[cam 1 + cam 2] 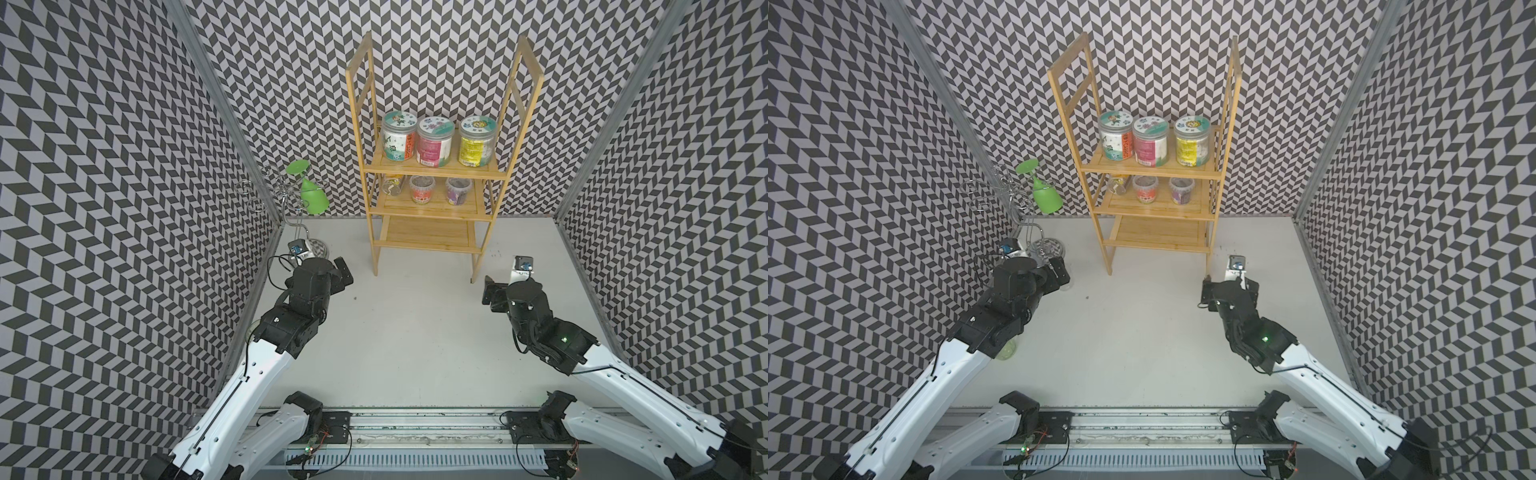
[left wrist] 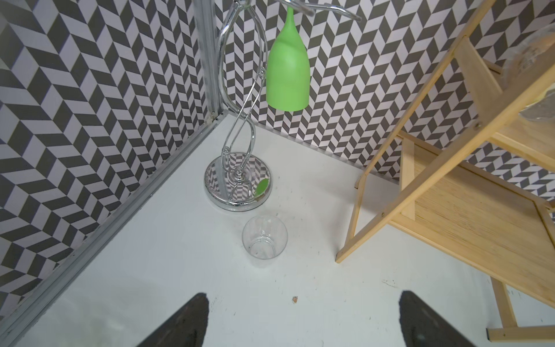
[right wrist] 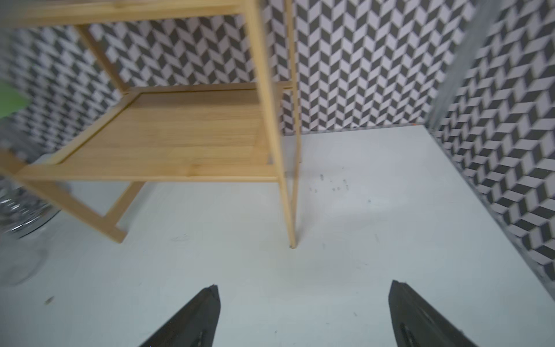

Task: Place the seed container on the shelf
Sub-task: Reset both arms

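Herringbone walls; one shelf; three jars; three tubs

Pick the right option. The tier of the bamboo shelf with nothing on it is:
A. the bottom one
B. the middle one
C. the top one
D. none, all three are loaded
A: in both top views the shelf has a bare bottom tier, while jars stand on the top tier and small tubs sit on the middle one.
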### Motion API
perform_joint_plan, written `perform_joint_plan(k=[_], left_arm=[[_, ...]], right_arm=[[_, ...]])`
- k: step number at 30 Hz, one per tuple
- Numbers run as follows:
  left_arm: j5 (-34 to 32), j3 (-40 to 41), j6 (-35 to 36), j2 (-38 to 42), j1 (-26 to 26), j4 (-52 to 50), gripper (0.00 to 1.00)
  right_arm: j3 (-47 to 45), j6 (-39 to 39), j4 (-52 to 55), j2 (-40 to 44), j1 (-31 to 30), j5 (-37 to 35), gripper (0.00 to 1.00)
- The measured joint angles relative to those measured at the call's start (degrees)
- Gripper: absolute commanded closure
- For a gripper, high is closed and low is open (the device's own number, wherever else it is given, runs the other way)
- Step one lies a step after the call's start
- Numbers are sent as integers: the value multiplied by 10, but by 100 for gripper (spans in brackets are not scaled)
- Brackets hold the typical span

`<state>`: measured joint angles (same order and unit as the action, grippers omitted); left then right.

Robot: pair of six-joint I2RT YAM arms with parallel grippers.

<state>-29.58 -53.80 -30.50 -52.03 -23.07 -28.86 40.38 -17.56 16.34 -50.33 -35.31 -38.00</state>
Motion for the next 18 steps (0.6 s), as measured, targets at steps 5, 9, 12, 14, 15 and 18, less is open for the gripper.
perform_joint_plan(k=[5, 9, 12, 14, 15, 18], left_arm=[[-42, 69, 45, -8, 8, 124, 0], [-69, 133, 102, -11, 14, 241, 0], [-78, 175, 136, -11, 21, 314, 1], [-81, 198, 151, -8, 26, 352, 0], [-81, 212, 159, -3, 30, 372, 0], [-82, 255, 176, 24, 40, 421, 0]], right_arm=[[-68, 72, -120, 34, 107, -16, 4], [-135, 116, -260, 39, 197, -5, 3], [-175, 137, -341, 33, 247, 6, 3], [-192, 147, -388, 19, 270, 20, 2], [-200, 151, -413, 11, 280, 28, 2], [-226, 156, -476, -19, 298, 54, 2]])
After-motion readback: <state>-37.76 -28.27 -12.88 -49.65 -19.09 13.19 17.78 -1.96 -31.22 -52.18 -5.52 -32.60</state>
